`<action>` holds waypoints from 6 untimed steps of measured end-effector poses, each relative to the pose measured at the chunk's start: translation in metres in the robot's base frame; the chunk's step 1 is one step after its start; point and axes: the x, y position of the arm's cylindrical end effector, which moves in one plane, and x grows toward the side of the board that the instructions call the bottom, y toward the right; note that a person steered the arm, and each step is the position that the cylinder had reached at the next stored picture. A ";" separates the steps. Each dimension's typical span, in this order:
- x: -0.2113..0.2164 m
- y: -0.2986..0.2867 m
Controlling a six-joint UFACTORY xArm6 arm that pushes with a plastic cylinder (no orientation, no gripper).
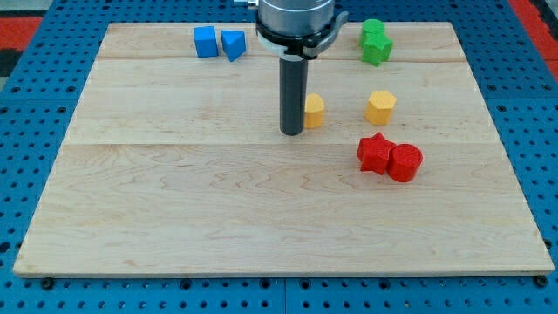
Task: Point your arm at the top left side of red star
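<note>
End effector a bare rod, nothing to open or grip; my tip (292,133) just left of yellow block (314,111). Red star (375,153) to lower right, touching red cylinder (404,163); star's top-left side faces tip.

Two blue blocks (219,42), two green (376,42), two yellow (381,106), two red (389,157).

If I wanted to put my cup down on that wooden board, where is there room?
The whole strip along the view's bottom, below the red star block and red cylinder block, is bare, as is the view's left below the blue blocks. It is crowded around my tip and the yellow blocks.
</note>
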 end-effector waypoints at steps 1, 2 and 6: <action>-0.008 -0.006; -0.020 0.019; 0.024 0.066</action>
